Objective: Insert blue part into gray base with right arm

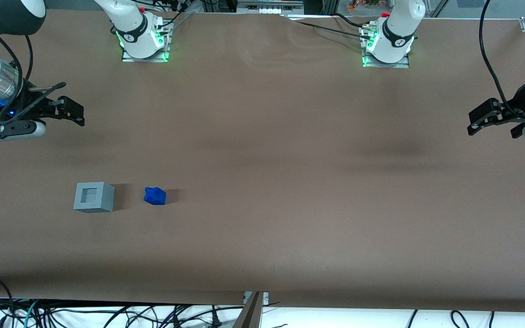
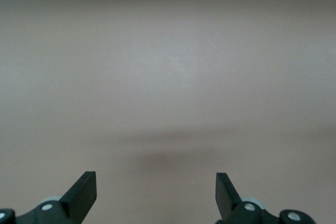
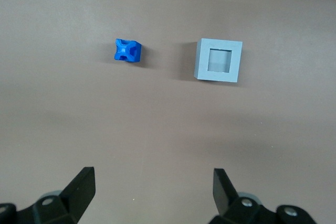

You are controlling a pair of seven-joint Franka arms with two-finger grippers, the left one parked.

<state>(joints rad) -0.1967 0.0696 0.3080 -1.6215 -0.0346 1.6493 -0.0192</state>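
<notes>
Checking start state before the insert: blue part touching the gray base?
Apart. The right wrist view shows bare table between the blue part and the gray base. The gripper hangs open above the table, holding nothing.

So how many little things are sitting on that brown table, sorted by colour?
Blue: 1, the blue part
Gray: 1, the gray base, beside the blue part and apart from it
Total: 2
The gripper hangs above the table with its jaws open, holding nothing, nearer to the front camera than both.
</notes>
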